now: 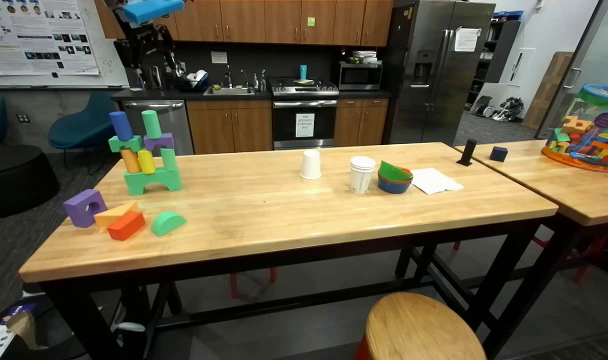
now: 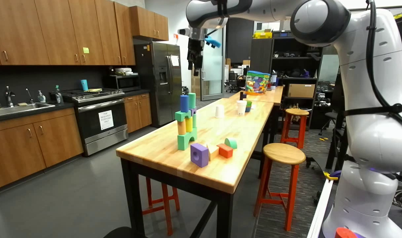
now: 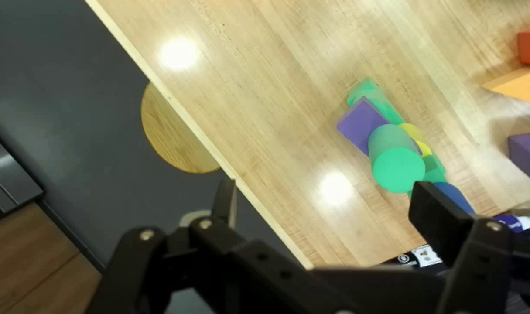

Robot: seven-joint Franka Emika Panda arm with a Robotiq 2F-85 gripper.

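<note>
My gripper (image 3: 326, 192), spread and empty, hangs over the tower (image 1: 146, 161) near a corner of the surface (image 1: 233, 200), and the upright green cylinder (image 3: 396, 160) on top sits below me, off-centre toward the finger (image 3: 439, 220) partly hiding the blue cylinder (image 3: 456, 196) in the wrist view.

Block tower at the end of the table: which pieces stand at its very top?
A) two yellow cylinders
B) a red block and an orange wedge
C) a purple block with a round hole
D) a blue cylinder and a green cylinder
D: in an exterior view the blue cylinder stands on a green block and the green cylinder on a purple block, with nothing stacked on either.
</note>
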